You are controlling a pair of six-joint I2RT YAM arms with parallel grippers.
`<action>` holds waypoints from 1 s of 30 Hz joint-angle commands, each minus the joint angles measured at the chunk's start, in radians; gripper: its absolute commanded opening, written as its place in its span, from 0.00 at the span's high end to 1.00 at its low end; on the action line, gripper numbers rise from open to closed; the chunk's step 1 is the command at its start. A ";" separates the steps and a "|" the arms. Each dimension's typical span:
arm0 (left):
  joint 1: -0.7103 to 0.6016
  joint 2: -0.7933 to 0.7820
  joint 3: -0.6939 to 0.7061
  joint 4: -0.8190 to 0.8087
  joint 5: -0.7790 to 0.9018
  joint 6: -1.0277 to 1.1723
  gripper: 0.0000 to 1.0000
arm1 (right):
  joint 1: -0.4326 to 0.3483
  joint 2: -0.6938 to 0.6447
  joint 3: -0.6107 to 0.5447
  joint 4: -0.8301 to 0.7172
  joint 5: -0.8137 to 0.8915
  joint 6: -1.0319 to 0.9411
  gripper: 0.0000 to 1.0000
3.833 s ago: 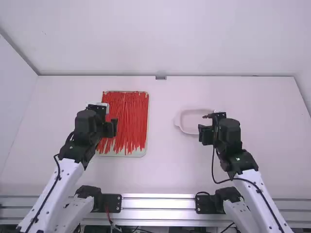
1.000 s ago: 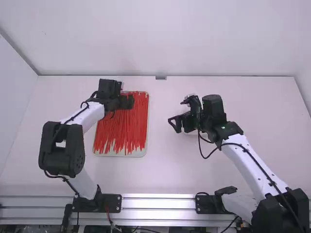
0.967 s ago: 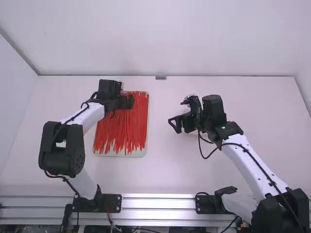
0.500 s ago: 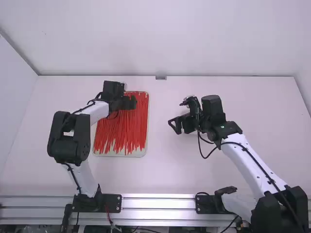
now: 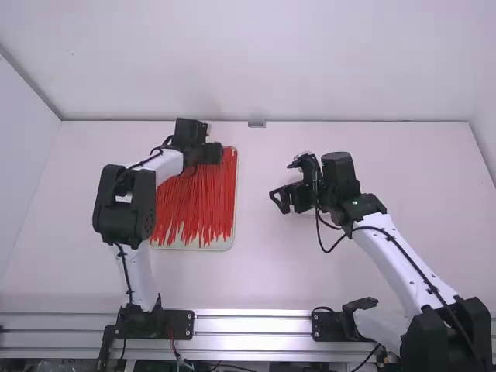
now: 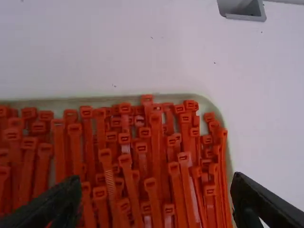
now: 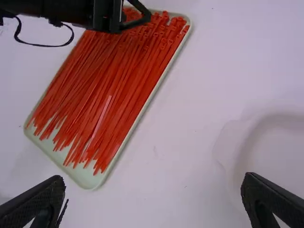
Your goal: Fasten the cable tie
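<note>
A heap of red cable ties [image 5: 198, 198] lies on a pale tray [image 5: 191, 245] left of the table's middle. My left gripper [image 5: 208, 153] hovers over the tray's far end, above the ties' heads [image 6: 142, 142], open with nothing between its fingers [image 6: 52, 206]. My right gripper [image 5: 288, 198] hangs above the table to the right of the tray, open and empty. Its wrist view looks down on the ties [image 7: 109, 90], the tray's rim [image 7: 90, 183] and the left gripper [image 7: 111, 14] at the far end.
A white dish [image 7: 266, 137] lies on the table under the right arm. A small grey fixture [image 5: 256, 122] sits at the table's far edge, close to the tray's far right corner [image 6: 211, 102]. White walls bound the table on three sides.
My left gripper has slid to the right along the tray's far end, toward its far right corner. The right arm has hardly moved.
</note>
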 commanded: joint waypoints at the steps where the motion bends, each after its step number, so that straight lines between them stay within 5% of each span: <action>1: -0.005 0.026 0.028 -0.005 0.007 -0.003 0.25 | -0.004 0.008 0.028 -0.001 0.006 -0.005 0.01; 18: -0.019 0.045 0.030 -0.008 0.014 -0.003 0.66 | -0.004 0.008 0.028 -0.016 0.024 -0.005 0.01; 30: -0.021 0.045 0.030 -0.013 0.014 -0.003 0.69 | -0.002 0.008 0.028 -0.016 0.028 -0.005 0.01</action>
